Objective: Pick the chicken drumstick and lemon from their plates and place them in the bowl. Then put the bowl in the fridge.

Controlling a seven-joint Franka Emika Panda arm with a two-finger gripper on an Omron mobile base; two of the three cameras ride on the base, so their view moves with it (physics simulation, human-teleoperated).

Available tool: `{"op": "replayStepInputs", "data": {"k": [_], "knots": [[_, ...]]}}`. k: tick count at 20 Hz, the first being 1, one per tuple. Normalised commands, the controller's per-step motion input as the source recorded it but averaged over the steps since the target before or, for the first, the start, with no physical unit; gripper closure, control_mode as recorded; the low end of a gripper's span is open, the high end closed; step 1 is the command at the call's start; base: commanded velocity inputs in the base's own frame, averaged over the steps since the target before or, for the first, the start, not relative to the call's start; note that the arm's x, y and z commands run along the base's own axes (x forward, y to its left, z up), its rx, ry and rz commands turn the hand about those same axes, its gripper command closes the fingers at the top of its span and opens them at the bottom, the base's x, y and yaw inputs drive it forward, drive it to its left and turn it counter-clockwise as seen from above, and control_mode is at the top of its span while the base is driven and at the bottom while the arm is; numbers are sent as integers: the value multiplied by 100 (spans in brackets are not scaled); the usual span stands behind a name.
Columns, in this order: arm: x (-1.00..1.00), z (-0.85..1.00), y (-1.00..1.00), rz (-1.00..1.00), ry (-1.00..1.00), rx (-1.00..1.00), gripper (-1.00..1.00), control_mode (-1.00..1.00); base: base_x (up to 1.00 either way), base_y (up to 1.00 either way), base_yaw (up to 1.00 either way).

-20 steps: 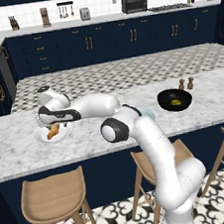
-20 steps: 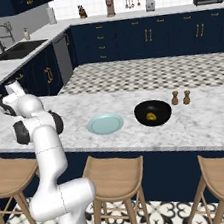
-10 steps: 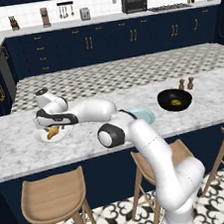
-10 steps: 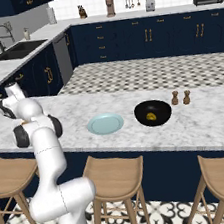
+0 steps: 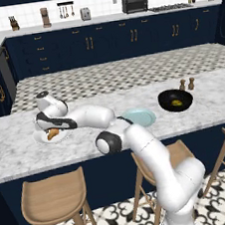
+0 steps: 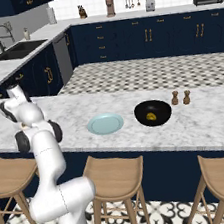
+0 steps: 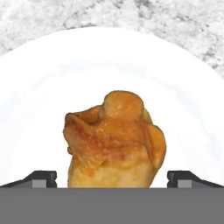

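Chicken drumstick point(image 7: 114, 142) on the white plate point(image 7: 39, 92) lies between wide-spread fingers point(image 7: 41, 178)

Your arm has sunk lower over the white plate point(image 5: 42, 137) at the island's nine o'clock end during the past second, its elbow dropping toward the marble and swinging a little toward nine o'clock. Your gripper point(image 7: 112, 177), jaws spread wide, has come down around the chicken drumstick point(image 7: 114, 142), whose golden bulk now sits between the two fingertips point(image 7: 41, 178).
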Motion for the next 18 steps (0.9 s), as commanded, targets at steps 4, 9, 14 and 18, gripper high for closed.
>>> {"op": "replayStepInputs", "data": {"k": [4, 9, 14, 18], "knots": [[4, -18, 9, 0, 0, 0, 100, -100, 0, 0, 0], [-2, -1, 0, 0, 0, 0, 100, -100, 0, 0, 0], [-47, 42, -63, 0, 0, 1, 100, -100, 0, 0, 0], [-72, 33, -96, -5, 0, 2, 100, -100, 0, 0, 0]]}}
